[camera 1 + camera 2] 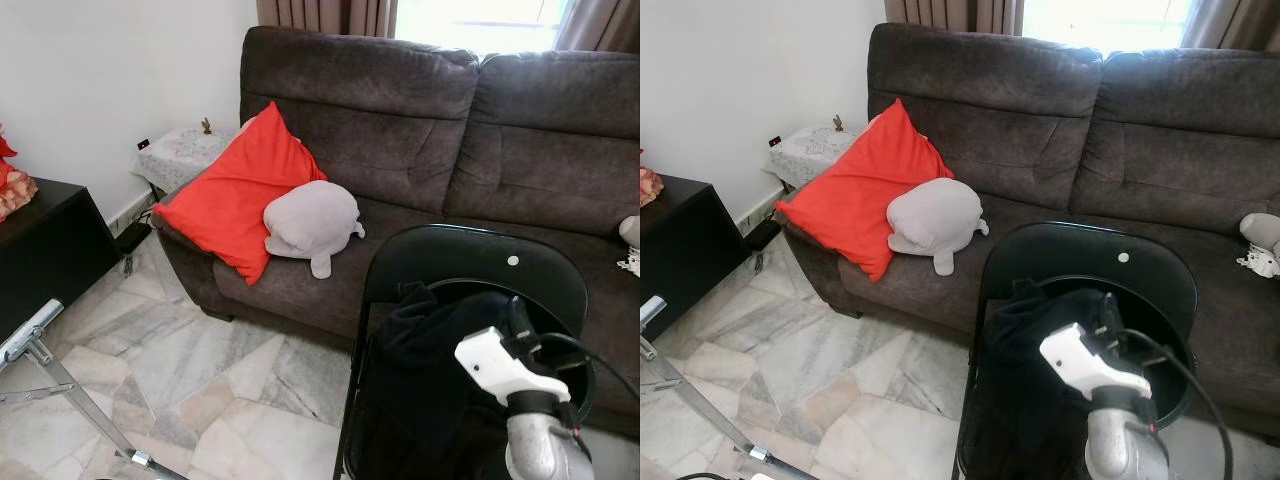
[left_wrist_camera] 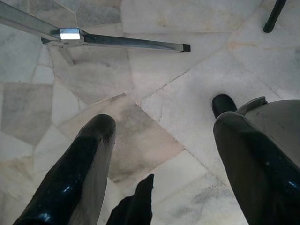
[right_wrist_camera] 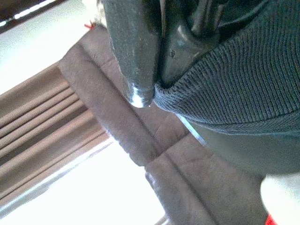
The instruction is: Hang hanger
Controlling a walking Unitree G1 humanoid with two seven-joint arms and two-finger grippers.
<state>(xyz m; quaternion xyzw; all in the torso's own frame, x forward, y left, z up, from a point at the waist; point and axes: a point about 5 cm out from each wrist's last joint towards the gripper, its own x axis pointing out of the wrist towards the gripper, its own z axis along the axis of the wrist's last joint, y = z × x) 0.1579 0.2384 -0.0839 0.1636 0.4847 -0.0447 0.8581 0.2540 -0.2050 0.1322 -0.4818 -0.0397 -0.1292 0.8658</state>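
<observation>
Over the black chair (image 1: pixel 470 262), a dark knit garment (image 3: pixel 243 89) is pinched by the right gripper (image 3: pixel 157 70); above marble floor (image 2: pixel 154 93), the left gripper (image 2: pixel 161 154) is held spread.

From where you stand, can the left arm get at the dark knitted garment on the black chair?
Probably not yet: the left gripper hangs low over the marble floor, jaws open, while the dark knitted garment sits higher on the black chair.

The left gripper (image 2: pixel 159 154) hangs with its two black fingers (image 2: pixel 75 178) spread wide above a marble floor (image 2: pixel 187 98) (a metal bar (image 2: pixel 126 42) lies beyond).
</observation>
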